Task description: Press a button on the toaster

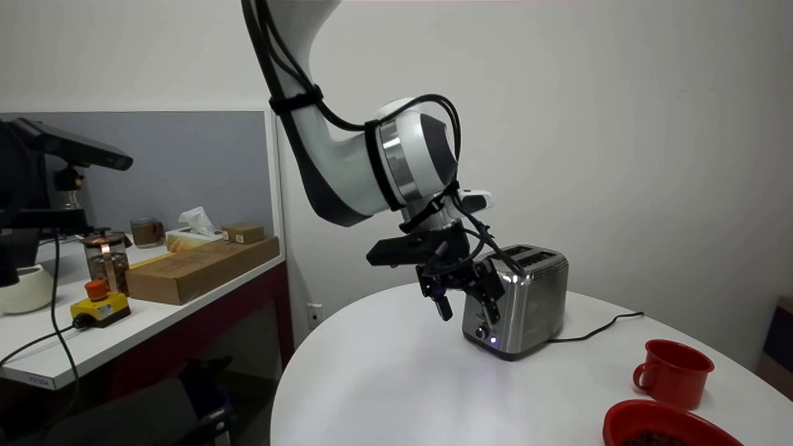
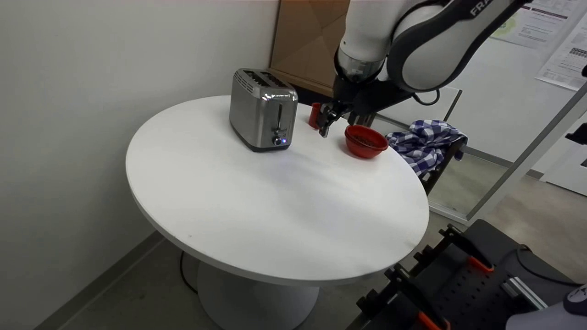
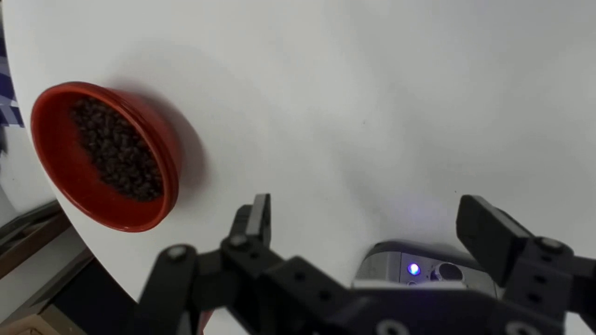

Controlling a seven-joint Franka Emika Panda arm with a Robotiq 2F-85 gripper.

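The toaster (image 1: 538, 310) is a brushed-steel box with dark slots on top and a dark base. It stands upright on the round white table (image 1: 372, 384), also in an exterior view (image 2: 259, 107). Its narrow front has a lever slot, a dark knob (image 2: 277, 140) and a blue-white lit button (image 2: 284, 141). In the wrist view the lit button (image 3: 414, 269) and knob (image 3: 449, 271) show low between the fingers; the gripper body hides the rest of the front. My gripper (image 3: 364, 204) is open and empty, in front of the toaster and apart from it (image 2: 326, 126).
A red bowl (image 3: 168, 153) with dark pellets stands near the table edge, with a red mug (image 1: 678, 375) beside it. The toaster's black cord (image 1: 598, 333) runs across the table. The wall is behind the toaster. A side desk (image 1: 210, 288) holds boxes and an emergency stop.
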